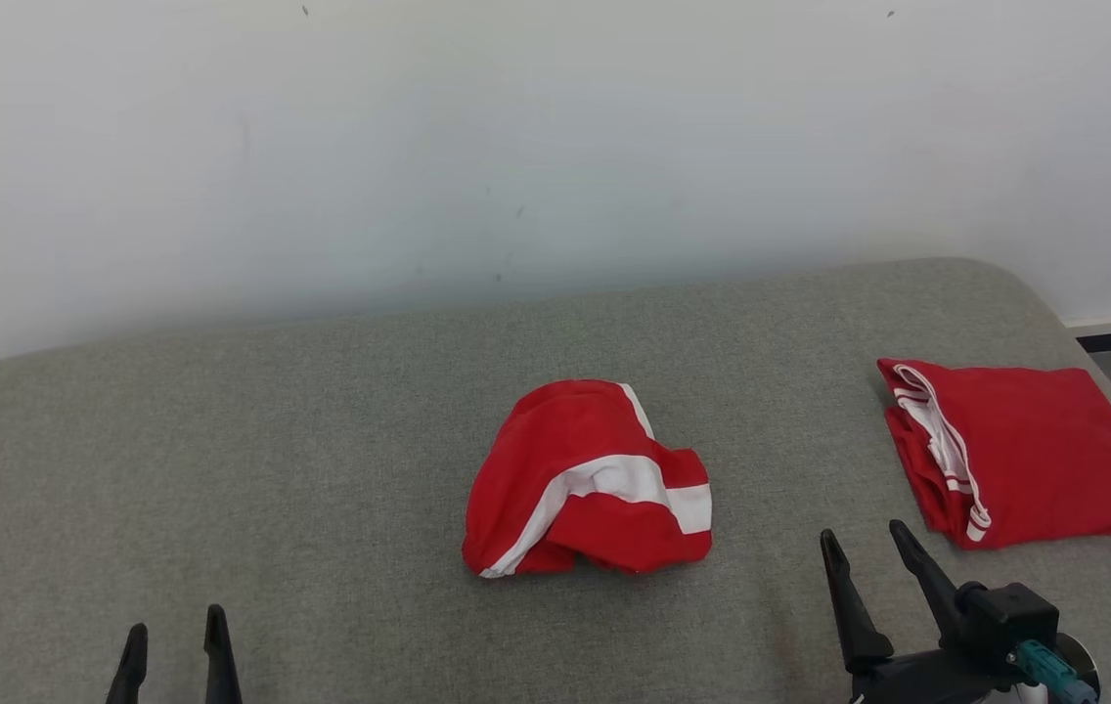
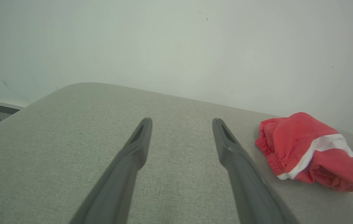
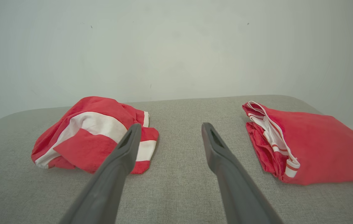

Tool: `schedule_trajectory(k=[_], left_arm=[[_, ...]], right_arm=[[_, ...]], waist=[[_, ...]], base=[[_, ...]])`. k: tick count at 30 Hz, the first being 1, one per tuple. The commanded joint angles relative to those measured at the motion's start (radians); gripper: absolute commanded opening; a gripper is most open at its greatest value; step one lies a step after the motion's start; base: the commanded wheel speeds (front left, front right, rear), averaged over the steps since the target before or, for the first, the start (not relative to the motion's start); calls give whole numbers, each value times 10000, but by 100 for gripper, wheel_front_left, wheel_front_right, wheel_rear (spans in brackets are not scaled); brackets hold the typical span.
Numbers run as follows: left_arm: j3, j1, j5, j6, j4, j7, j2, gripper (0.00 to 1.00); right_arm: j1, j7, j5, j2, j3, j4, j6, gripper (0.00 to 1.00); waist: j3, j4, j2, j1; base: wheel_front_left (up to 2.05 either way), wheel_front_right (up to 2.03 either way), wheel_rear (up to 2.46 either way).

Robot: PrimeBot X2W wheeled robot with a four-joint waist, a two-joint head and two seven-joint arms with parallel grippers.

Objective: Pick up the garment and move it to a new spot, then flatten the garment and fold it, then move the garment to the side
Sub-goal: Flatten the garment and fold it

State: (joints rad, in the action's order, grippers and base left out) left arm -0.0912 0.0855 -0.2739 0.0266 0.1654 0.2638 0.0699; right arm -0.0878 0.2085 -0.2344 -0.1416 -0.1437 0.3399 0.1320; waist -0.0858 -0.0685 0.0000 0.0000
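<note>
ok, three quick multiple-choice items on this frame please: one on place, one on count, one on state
1. Where is the folded garment on the grey surface? A centre; B left end; C right end.
2. How many red garments are there? A one; B two; C three.
3. The crumpled garment is: A lying loose, untouched; B gripped by a claw; C spread flat.
Answers:
1. C: it lies by the right edge, beyond the right claw.
2. B: there is one heap plus one folded piece.
3. A: the right claw and the left claw both stand open, apart from it.
</note>
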Motion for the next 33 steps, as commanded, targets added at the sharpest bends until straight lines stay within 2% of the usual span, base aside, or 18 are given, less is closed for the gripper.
schedule_trajectory(k=[1, 9, 15, 23, 33], left_arm=[[0, 46, 140, 12, 24, 4, -27, 100], [126, -160, 240, 80, 76, 5, -61, 100], [619, -633, -14, 437, 510, -349, -81, 100], [1524, -1667, -455, 689, 2086, -1040, -147, 100], [2193, -2759, -1452, 676, 3851, -847, -181, 100]], right_arm=[[-32, 31, 6, 12, -11, 19, -28, 100], [-51, 24, 35, 20, -68, 12, -28, 100], [-188, 0, -14, -26, -249, -20, -28, 100], [-634, -30, -51, 118, -1002, -42, -28, 100], [-1211, 141, -403, 110, -1839, 313, -28, 100]], waist=[[-2, 6, 0, 0], [35, -35, 0, 0], [231, -304, 0, 0], [714, -1252, 0, 0], [1219, -2484, 0, 0]], base=[[0, 0, 0], [0, 0, 0], [0, 0, 0], [0, 0, 0], [0, 0, 0]])
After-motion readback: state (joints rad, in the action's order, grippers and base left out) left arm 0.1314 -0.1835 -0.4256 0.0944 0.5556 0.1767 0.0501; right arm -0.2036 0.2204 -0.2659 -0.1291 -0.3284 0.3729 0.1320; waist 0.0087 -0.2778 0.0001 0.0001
